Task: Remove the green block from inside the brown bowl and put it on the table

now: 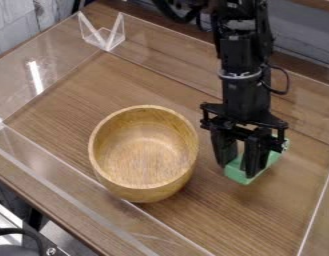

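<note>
The green block (pixel 242 172) is down at the table (pixel 127 85), just right of the brown bowl (pixel 144 152), and its lower end shows between the fingers and its far end beyond the right finger. My gripper (pixel 244 160) points steeply down and is shut on the block. The black arm rises from it toward the top of the view. Nothing lies inside the bowl, whose pale wooden floor is fully visible. A narrow gap of tabletop separates the bowl's right rim from my left finger.
Clear acrylic walls (pixel 47 75) ring the tabletop, with a folded acrylic piece (pixel 103 32) at the back left. The right wall (pixel 318 200) runs close to the gripper. Bare wood-grain lies behind and left of the bowl.
</note>
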`<state>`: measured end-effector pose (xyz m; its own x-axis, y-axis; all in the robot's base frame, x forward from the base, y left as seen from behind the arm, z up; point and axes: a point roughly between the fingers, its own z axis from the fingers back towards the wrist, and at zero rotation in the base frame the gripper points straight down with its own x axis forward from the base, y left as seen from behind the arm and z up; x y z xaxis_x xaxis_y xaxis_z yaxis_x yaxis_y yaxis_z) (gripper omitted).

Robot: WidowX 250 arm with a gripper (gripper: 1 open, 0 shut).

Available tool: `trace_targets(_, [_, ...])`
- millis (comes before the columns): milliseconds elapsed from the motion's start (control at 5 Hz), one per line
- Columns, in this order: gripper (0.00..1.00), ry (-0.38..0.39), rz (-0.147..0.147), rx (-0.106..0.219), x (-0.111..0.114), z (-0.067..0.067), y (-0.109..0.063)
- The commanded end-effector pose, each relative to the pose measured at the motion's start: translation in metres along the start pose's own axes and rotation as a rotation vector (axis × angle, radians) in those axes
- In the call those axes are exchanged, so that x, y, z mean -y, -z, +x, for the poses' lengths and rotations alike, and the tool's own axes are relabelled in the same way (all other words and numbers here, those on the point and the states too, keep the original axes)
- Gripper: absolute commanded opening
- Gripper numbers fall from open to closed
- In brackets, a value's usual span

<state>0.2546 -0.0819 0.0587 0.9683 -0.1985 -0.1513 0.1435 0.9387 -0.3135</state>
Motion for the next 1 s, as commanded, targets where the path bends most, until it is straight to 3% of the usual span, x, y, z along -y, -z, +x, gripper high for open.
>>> trace_targets(0, [0.00, 0.013, -0.008, 0.032, 0.0000, 0.0052, -0.0094])
trace_targets(800, [0.00, 0.017, -0.027, 0.027, -0.0021, 0.0077, -0.0097])
